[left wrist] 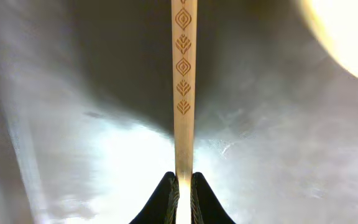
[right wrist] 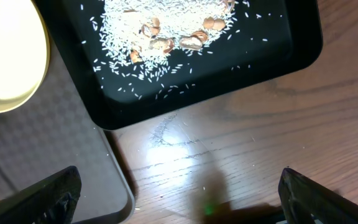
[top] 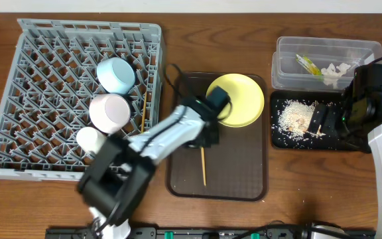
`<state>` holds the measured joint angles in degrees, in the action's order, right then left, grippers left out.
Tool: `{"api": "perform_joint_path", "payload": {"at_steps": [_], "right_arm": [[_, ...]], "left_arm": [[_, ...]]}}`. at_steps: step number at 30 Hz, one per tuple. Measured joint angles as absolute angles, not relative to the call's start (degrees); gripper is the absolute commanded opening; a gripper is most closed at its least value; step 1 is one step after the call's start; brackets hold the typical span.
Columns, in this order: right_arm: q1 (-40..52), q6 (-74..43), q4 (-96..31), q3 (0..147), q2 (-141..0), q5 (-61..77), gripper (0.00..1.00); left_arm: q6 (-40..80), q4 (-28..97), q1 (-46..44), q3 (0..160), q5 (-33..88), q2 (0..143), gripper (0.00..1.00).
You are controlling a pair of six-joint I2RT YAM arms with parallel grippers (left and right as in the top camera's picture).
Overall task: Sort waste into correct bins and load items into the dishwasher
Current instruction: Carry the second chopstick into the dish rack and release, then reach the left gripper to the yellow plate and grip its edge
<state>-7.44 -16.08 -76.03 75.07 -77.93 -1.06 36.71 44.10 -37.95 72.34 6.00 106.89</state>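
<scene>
The chopstick (left wrist: 183, 74) is a thin, pale wooden stick with a row of small carved leaf-and-diamond marks along its flat face. It is held just above the brown serving tray (top: 244, 166), pointing away from the yellow plate (top: 241, 99). The left gripper (left wrist: 182, 185) is down over it, its dark fingertips (left wrist: 164, 198) pressed against either side of the stick. A second chopstick (top: 142, 111) sits in the grey dish rack (top: 45, 86). The right gripper (right wrist: 179, 190) is spread wide above the table (right wrist: 241, 143), holding nothing, beside the shiny black tray (right wrist: 278, 37) strewn with rice scraps (right wrist: 154, 25).
</scene>
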Motion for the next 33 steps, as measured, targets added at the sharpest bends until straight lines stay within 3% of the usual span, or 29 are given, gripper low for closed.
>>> {"api": "perform_joint_path", "payload": {"at_steps": [10, 19, 24, 26, 28, 31, 33], "right_arm": [[-7.4, -16.1, -76.0, 75.1, -77.9, -1.1, 0.99], [-7.4, -16.1, -76.0, 75.1, -77.9, -1.0, 0.99], [-7.4, -16.1, -76.0, 75.1, -77.9, -1.0, 0.99], [-7.4, -16.1, -76.0, 75.1, -77.9, -1.0, 0.99], [-7.4, -16.1, -76.0, 75.1, -77.9, -1.0, 0.99], [-7.4, -16.1, -76.0, 75.1, -77.9, -1.0, 0.99], [-7.4, -16.1, -76.0, 75.1, -77.9, -1.0, 0.99]], "left_arm": [[15.8, 51.5, -22.5, 77.6, 6.0, 89.1, 0.08], [4.3, 52.3, -10.8, 78.4, 5.6, 90.1, 0.08], [2.7, 52.3, -9.4, 78.3, 5.6, 95.2, 0.17], [2.3, 52.2, -9.4, 78.3, 5.6, 97.1, 0.31], [1.8, 52.2, -9.4, 78.3, 5.6, 97.7, 0.37], [1.5, 52.4, -9.4, 78.3, 5.7, 97.5, 0.53], [1.5, 52.5, -9.4, 78.3, 6.3, 97.1, 0.57]]}}
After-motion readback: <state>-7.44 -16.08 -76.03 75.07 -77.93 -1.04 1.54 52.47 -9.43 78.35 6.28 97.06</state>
